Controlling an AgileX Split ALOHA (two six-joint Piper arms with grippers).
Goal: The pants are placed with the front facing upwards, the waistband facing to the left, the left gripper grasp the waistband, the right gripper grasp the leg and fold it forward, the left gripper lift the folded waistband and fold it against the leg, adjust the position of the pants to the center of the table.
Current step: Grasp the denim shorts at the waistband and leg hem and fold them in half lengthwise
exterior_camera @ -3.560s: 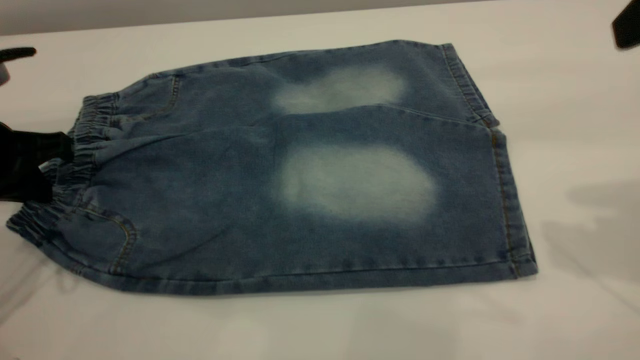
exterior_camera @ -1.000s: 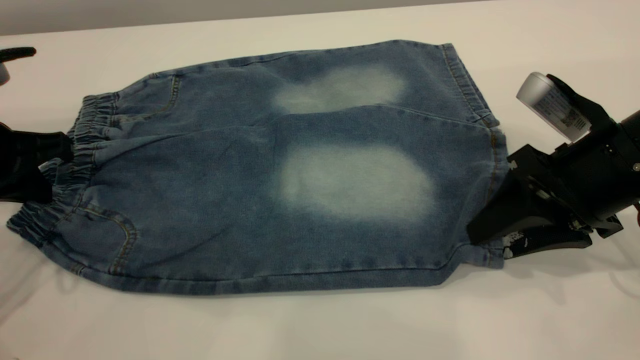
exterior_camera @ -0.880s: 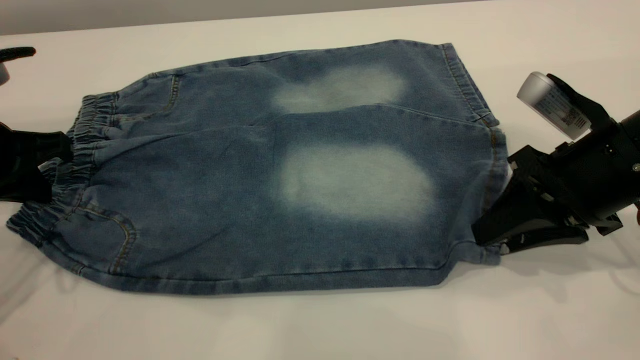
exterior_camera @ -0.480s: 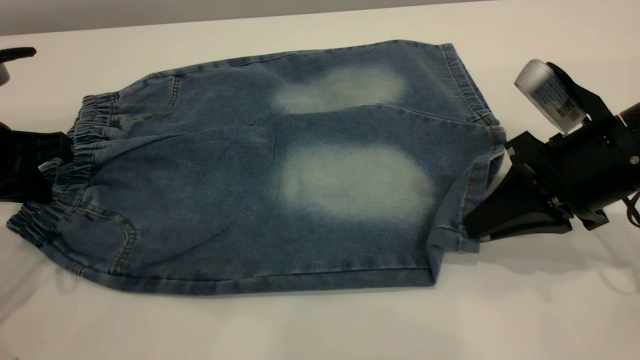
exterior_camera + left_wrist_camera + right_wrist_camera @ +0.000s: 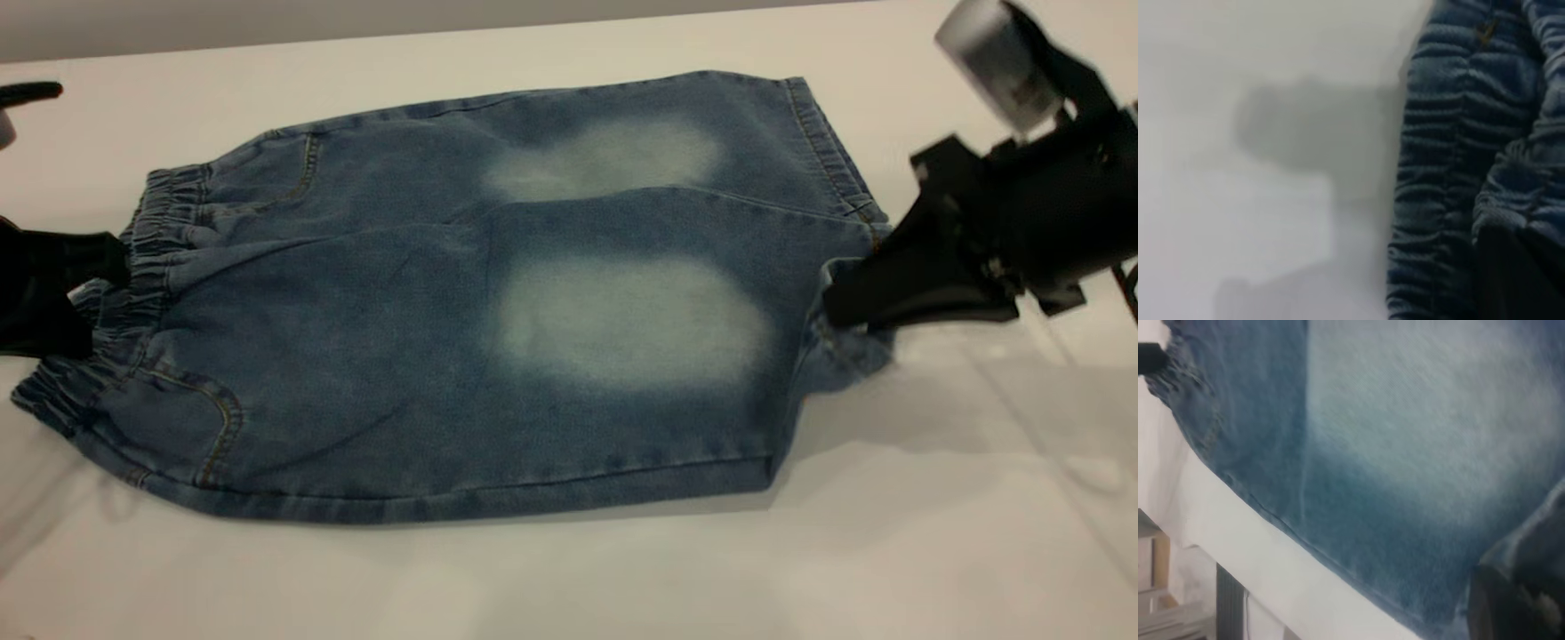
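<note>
Two grippers hold the pants (image 5: pixel 462 311) on the bench (image 5: pixel 569 578): left gripper (image 5: pixel 44 293) fingers clamp the waistband (image 5: pixel 147 267) at frame left, right gripper (image 5: pixel 845 302) fingers pinch the raised leg hem at right.

Soft, even light is falling from above onto the table (image 5: pixel 551 578), which is showing broad, faint grey shadows along its right and left sides. The right gripper (image 5: pixel 840 302) is smearing with motion blur in the exterior view (its white cylinder most of all). Both wrist views are looking hazy, with the table (image 5: pixel 1238 167) holding a vague dark shadow and the pants (image 5: pixel 1405 453) staying out of focus.
</note>
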